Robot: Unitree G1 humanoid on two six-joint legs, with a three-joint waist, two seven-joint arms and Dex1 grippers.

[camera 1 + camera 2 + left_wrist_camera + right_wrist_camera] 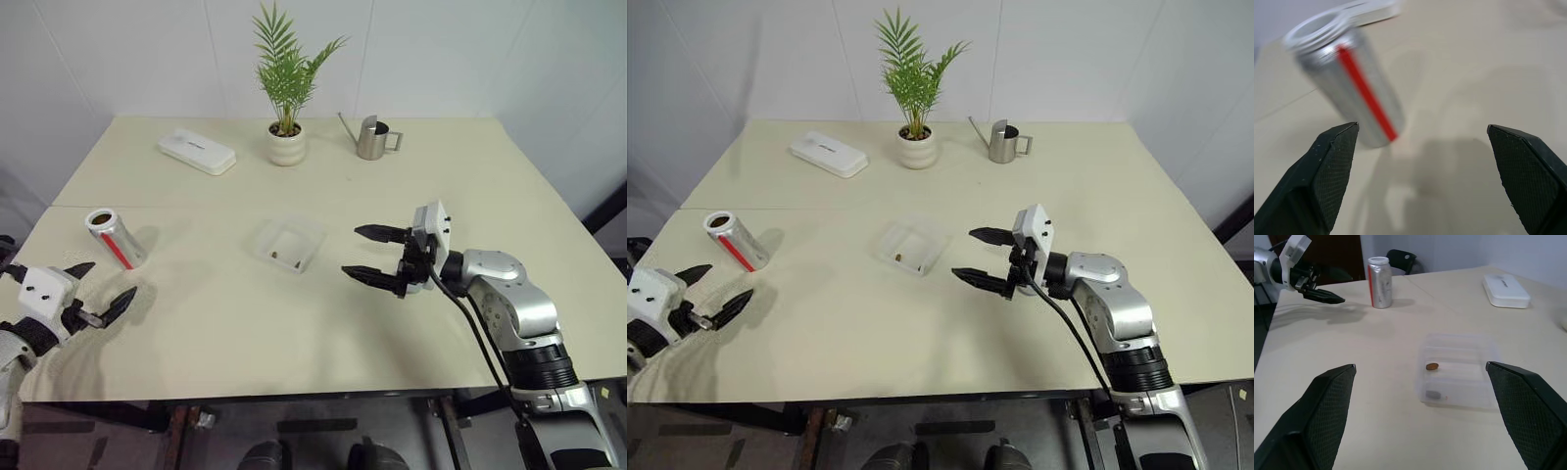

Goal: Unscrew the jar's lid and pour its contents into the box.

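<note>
The left claw is wide open and empty at lower left; the jar looks light and slippery, so grab its middle.

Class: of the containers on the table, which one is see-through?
The box, mid-table. The jar and watering can are metal; the case and pot are opaque white.

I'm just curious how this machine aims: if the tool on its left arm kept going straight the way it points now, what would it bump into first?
Most likely the jar. The left tool stands open and points toward it, with bare table between them, though the jar sits slightly off the centre line, so it might only graze it.
</note>
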